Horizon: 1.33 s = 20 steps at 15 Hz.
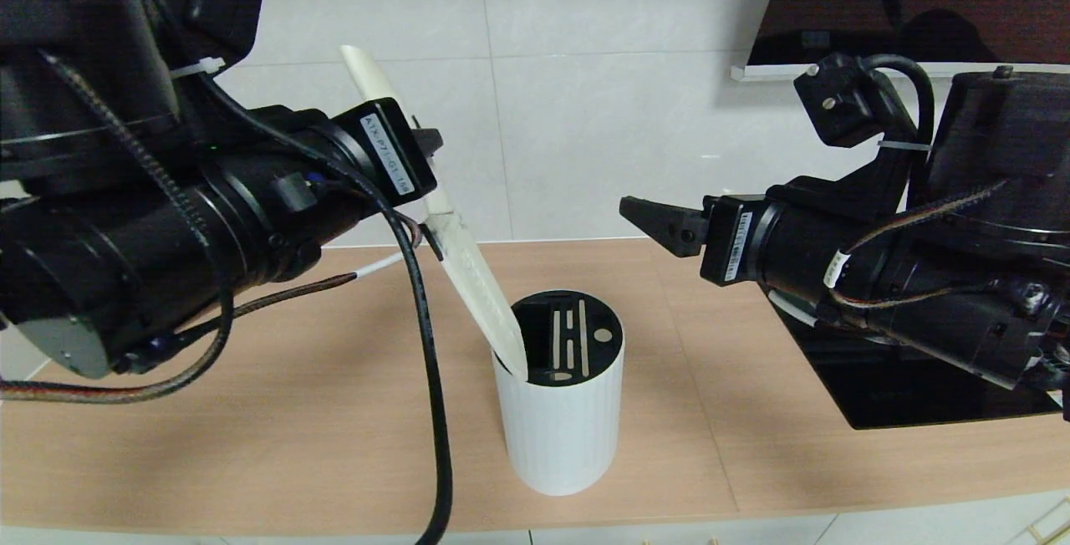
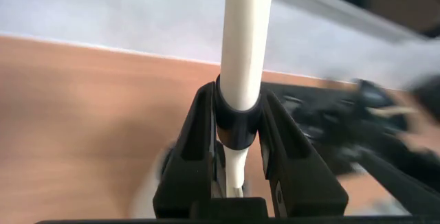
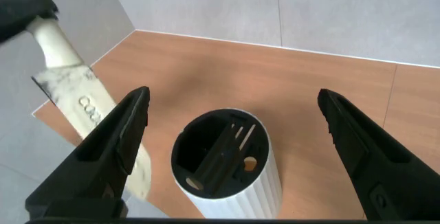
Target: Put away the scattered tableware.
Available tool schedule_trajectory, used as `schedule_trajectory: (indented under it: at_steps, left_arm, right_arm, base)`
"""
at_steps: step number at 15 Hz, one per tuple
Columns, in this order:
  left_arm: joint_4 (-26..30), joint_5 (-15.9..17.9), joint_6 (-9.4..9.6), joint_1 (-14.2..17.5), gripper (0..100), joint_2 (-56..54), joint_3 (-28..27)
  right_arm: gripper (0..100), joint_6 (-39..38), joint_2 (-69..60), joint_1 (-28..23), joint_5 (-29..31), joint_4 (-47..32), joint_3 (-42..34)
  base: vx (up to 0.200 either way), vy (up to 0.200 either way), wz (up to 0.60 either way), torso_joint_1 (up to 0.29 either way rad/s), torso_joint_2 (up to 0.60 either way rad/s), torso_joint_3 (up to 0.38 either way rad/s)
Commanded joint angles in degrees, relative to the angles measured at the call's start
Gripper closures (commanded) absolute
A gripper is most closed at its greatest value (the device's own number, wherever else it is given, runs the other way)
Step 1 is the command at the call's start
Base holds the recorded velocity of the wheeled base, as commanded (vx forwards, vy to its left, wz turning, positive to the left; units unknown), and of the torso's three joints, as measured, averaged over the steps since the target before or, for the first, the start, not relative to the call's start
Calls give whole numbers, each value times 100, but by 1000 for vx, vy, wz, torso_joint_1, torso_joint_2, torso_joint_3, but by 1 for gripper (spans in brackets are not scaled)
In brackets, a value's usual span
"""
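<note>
My left gripper [image 1: 430, 191] is shut on a white knife [image 1: 473, 279], gripping it where handle meets blade. The knife is tilted, handle up toward the wall, blade pointing down. Its tip is at the left edge of the black slotted top [image 1: 570, 336] of a white ribbed cylindrical knife holder [image 1: 560, 424] on the counter; whether it is in a slot I cannot tell. In the left wrist view the handle [image 2: 244, 45] rises between the closed fingers [image 2: 199, 148]. My right gripper [image 1: 650, 221] hangs open to the holder's right, above it; its wrist view looks down on the holder [image 3: 227, 172] and knife [image 3: 75, 97].
The wooden counter [image 1: 251, 411] runs to a tiled wall behind. A black cooktop [image 1: 903, 394] is set into the counter under my right arm. A dark range hood [image 1: 903, 2] hangs at the upper right. Bare counter lies left of and in front of the holder.
</note>
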State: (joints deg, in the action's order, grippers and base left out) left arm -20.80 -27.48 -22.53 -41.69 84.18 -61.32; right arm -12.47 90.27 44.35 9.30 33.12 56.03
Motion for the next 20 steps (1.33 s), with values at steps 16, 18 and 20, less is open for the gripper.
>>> schedule_trajectory:
  at_steps: [16, 18, 20]
  left_arm:
    - [-3756, -1084, 2183, -612, 100, 1365, 1140]
    - [-3923, -1075, 2165, -612, 100, 1567, 1140]
    - [-4046, -1075, 2165, -621, 100, 1769, 1140]
  right_arm:
    - [0, -1, 105, 4, 1, 1, -13]
    - [0, -1, 113, 4, 1, 1, -13]
    - [0, -1, 96, 4, 1, 1, -4]
  base:
    - [0, 0, 0, 0, 0, 0]
    - [0, 0, 0, 0, 0, 0]
    - [0, 0, 0, 0, 0, 0]
